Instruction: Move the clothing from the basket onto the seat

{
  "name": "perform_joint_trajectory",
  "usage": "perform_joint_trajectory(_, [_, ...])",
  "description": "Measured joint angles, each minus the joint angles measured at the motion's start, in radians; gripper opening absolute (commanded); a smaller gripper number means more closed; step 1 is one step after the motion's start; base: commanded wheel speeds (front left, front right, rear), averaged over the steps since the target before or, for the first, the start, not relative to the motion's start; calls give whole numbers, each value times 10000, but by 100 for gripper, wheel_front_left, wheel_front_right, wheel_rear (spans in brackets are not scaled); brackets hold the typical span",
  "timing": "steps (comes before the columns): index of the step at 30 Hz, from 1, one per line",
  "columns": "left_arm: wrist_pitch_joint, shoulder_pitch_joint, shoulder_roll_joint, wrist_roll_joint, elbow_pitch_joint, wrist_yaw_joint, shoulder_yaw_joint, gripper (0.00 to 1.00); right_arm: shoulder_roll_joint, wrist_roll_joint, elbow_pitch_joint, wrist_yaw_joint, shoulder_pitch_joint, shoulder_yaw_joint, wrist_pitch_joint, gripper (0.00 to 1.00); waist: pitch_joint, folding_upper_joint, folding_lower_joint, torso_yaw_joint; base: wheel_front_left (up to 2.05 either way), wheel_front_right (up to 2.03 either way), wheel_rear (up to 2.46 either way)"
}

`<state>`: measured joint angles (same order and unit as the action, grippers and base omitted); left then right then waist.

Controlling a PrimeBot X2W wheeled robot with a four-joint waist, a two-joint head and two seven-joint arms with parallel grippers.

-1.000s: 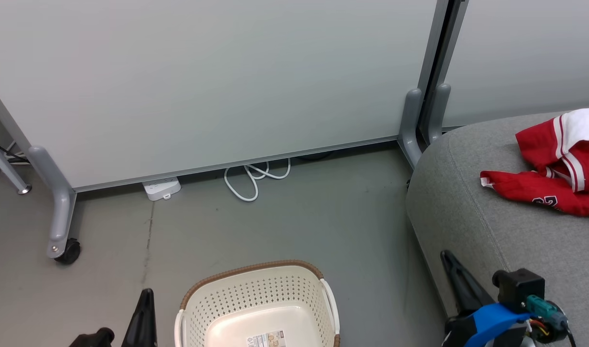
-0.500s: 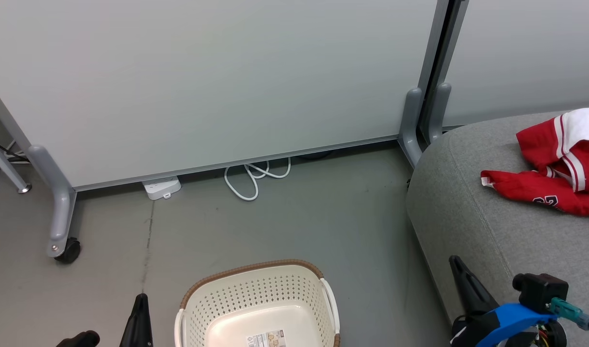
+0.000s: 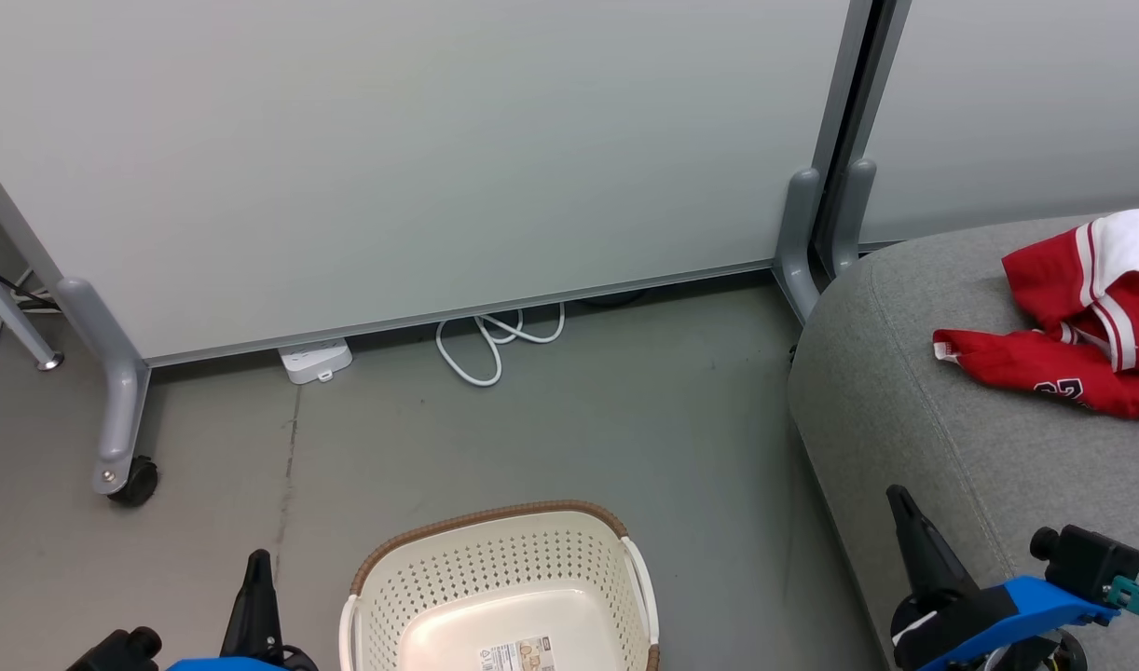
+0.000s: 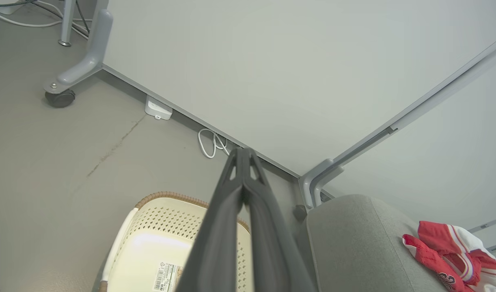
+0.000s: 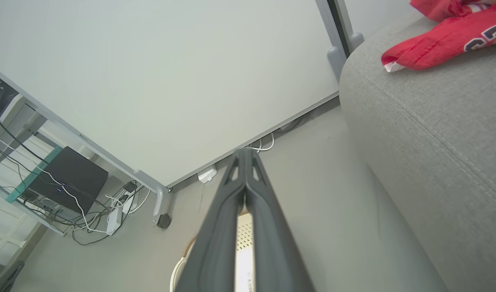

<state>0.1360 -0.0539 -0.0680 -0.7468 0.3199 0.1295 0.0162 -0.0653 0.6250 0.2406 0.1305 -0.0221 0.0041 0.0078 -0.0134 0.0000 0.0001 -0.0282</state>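
Note:
The red clothing [image 3: 1082, 317] with white stripes and panels lies bunched on the grey seat [image 3: 924, 419] at the right; it also shows in the left wrist view [image 4: 451, 253] and right wrist view [image 5: 443, 36]. The cream basket [image 3: 504, 596] with its brown rim stands on the floor at the bottom centre, nothing inside but a label. My left gripper [image 3: 256, 567] is shut beside the basket's left. My right gripper [image 3: 898, 499] is shut in front of the seat's near edge. Both wrist views show the fingers pressed together with nothing held [image 4: 243, 154] [image 5: 243, 153].
Grey partition panels [image 3: 439, 158] on wheeled feet [image 3: 127, 485] stand behind. A white power strip [image 3: 315, 361] and a looped white cable [image 3: 495, 347] lie at their base. The right wrist view shows a black box and tangled cables [image 5: 69, 182] on a rack.
The right gripper has moved right and slightly up along the seat's edge. The left gripper has shifted left, with its blue wrist part entering view.

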Motion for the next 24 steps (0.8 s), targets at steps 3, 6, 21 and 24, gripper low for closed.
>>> perform_joint_trajectory(3, [-115,79,12,-407,-40,0,31,0,8,472,4,0,-62,-58,12,0,5,0,0,9,0,0,0])
perform_joint_trajectory(6, [-213,174,21,-794,-79,0,61,0,13,915,2,0,-101,-107,88,0,10,0,0,17,0,0,0])
perform_joint_trajectory(21, [-731,439,59,-2529,-226,0,290,0,40,2895,8,0,-202,-345,284,0,35,0,0,60,0,0,0])
perform_joint_trajectory(24, [-821,534,63,-2849,-257,0,324,0,46,3242,8,0,-225,-389,351,0,40,0,0,68,0,0,0])
